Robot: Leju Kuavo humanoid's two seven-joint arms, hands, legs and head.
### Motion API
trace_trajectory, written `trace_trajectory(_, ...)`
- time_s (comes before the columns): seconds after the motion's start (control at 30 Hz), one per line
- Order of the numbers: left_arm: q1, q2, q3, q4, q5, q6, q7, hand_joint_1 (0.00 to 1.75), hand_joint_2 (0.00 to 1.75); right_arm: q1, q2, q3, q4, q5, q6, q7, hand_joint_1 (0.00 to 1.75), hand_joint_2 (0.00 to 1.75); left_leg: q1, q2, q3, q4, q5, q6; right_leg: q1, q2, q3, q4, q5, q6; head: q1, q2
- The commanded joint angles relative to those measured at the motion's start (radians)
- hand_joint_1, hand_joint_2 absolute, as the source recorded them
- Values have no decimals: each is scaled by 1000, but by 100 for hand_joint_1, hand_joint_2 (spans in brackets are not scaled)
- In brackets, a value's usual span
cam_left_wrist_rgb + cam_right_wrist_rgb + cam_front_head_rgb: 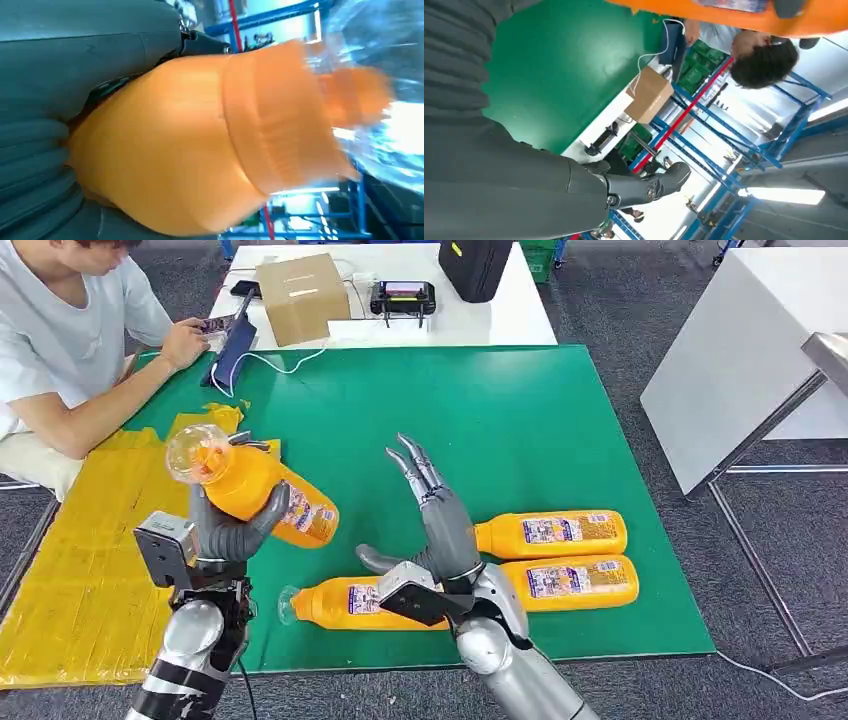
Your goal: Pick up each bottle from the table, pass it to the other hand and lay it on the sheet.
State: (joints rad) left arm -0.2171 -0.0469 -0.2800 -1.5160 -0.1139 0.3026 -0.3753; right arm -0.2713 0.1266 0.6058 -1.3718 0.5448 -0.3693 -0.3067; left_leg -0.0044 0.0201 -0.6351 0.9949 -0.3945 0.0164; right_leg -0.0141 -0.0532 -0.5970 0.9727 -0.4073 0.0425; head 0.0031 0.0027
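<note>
We've got the left hand (228,530) wrapped around an orange bottle (262,492), holding it up over the edge of the yellow sheet (80,570), clear cap (192,452) tilted away, probably so it lays flat. The right hand (437,523) is empty, fingers spread, above three more bottles (552,534) lying on the green mat (520,420). The wrist view's blurry, but the grip looks snug.
</note>
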Motion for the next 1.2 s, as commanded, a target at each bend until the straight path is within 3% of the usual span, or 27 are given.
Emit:
trace_trajectory(0.03, -158, 109, 54, 228, -887, 236, 289, 175, 175, 95, -102, -69, -276, -77, 96, -44, 0, 175, 1, -6, 3, 0, -1, -1, 1, -1, 5, 0, -2, -2, 0, 0)
trace_trajectory(0.13, -233, 155, 72, 389, -1181, 160, 428, 175, 175, 116, -116, -84, -351, -115, 154, -62, 0, 175, 2, -6, 6, 1, -2, -2, 1, 1, 8, 0, -4, -2, 0, 0)
trace_trajectory(0.3, -331, 176, 53, 716, -1436, 171, 517, 175, 175, 86, -110, -53, -383, -104, 189, -63, 0, 175, 1, -3, 4, -1, 0, -1, 0, 1, 4, 0, -1, -2, 0, 0)
trace_trajectory(0.47, -352, 210, -138, 865, -1457, 185, 620, 175, 175, 67, -109, -33, -363, -117, 200, -63, 0, 175, 0, -1, 5, -1, 0, -1, 0, 1, 5, -1, -1, -1, 0, 0)
trace_trajectory(0.73, -361, 207, -138, 871, -1457, 182, 619, 175, 175, 68, -112, -33, -362, -119, 200, -65, 0, 175, 1, 0, 3, 1, -1, -1, 0, 3, 4, 0, -1, -1, 0, 0)
trace_trajectory(0.83, -370, 222, -244, 917, -1457, 150, 641, 175, 175, 63, -113, -26, -356, -130, 205, -68, 0, 175, 2, -1, 6, 2, -3, -2, 1, 5, 7, 1, -3, -3, 0, 0)
trace_trajectory(1.03, -356, 161, -202, 1075, -1438, 168, 575, 175, 175, 46, -126, 5, -330, -131, 214, -66, 0, 175, 2, -1, 8, 0, -3, -1, 1, 6, 9, -1, -2, -2, 0, 0)
trace_trajectory(1.07, -348, 150, -164, 1089, -1404, 182, 543, 96, 175, 41, -130, 11, -321, -125, 217, -61, 0, 175, 0, 0, 4, -1, -1, -1, 0, 4, 4, -1, -1, -1, 0, 0)
trace_trajectory(1.1, -340, 143, -135, 1092, -1378, 199, 510, 0, 175, 36, -135, 18, -312, -113, 221, -53, 0, 175, 1, 0, 7, -1, -2, -1, 0, 5, 7, -1, -2, -1, 0, 0)
trace_trajectory(1.2, -317, 125, -57, 1058, -1292, 280, 431, 0, 175, 27, -144, 38, -285, -76, 233, -25, 0, 175, 0, 2, 6, -1, -1, -1, 0, 5, 7, -2, 0, -1, 0, 0)
